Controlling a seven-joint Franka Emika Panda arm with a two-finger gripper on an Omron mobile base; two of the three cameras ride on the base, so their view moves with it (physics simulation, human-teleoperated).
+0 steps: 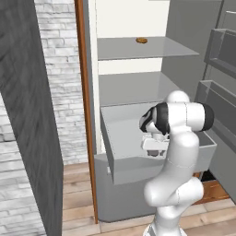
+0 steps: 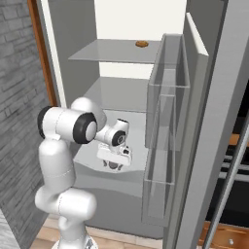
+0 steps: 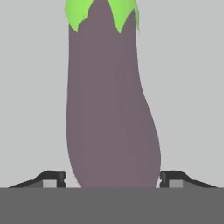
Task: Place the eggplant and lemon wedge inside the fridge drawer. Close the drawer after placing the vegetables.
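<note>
The eggplant (image 3: 111, 109), dark purple with a green stem end pointing away, lies on pale grey floor in the hand view. My gripper (image 3: 112, 179) straddles its near end with the jaws open; the left fingertip (image 3: 54, 177) stands slightly clear of it. In the base views the gripper (image 1: 154, 150) (image 2: 114, 164) points down into the pulled-out fridge drawer (image 1: 152, 168) (image 2: 97, 182), a pale grey bin under the glass shelves. The lemon wedge is out of view.
A small orange-brown round item (image 1: 141, 40) (image 2: 141, 44) sits on the upper glass shelf. The open fridge door with its bins (image 2: 165, 121) (image 1: 221, 50) stands close on the right. A brick wall and a dark panel (image 1: 27, 115) are on the left.
</note>
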